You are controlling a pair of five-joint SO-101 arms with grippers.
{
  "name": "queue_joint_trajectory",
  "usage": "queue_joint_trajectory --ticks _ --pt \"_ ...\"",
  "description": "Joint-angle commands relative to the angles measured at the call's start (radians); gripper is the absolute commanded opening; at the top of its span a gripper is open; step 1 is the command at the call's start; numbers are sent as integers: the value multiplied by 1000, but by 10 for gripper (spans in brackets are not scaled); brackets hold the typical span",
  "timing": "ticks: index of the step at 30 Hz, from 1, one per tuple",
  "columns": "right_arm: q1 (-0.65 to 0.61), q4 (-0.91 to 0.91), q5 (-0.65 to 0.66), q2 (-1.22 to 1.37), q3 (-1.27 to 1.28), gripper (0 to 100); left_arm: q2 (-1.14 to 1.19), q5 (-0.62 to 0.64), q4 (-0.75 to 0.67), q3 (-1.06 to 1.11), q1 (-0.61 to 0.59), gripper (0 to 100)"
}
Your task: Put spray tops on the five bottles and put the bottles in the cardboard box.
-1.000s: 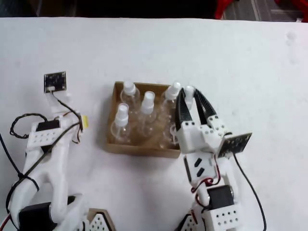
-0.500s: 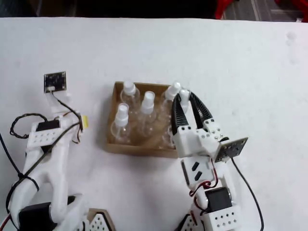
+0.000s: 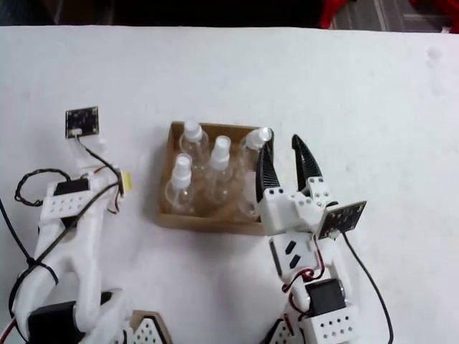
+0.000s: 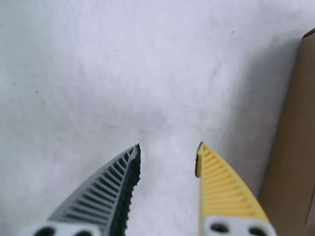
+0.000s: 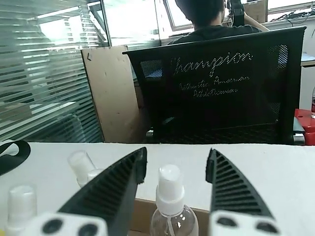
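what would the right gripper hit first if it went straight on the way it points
Most likely the bottle framed between the open right gripper's fingers in its wrist view, standing in the box. Depth is unclear, so it might pass just over the spray top.

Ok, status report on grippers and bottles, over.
Right gripper open at cardboard box right edge. Left gripper open over table beside box. Spray-topped bottles upright in box. Nothing blocking.

white table (image 3: 373,93) | black mesh chair (image 5: 221,113) behind | window blinds (image 5: 39,73) | brown board (image 5: 110,93)
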Motion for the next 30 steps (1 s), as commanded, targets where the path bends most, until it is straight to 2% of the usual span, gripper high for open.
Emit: queue_joint_trajectory --ticks 1,11,13,18,22,24,27,30 --pt "-8 -2 3 -8 8 169 -2 -11 -23 -15 12 180" --pt "-36 21 3 -8 -26 169 -2 -11 -23 -15 12 180" --pt "-76 79 8 -7 -71 158 -2 -11 -23 -17 12 180" --pt "-139 277 6 39 -279 11 -4 -11 -23 -17 12 180" --pt "-137 438 0 217 -450 101 -4 -11 -23 -17 12 180" --pt "-136 509 -51 305 -529 144 -4 -11 -23 -17 12 180" --pt "-140 613 -135 390 -663 137 -4 -11 -21 -15 12 180" --pt "-136 639 -144 452 -740 75 -4 -11 -21 -15 12 180"
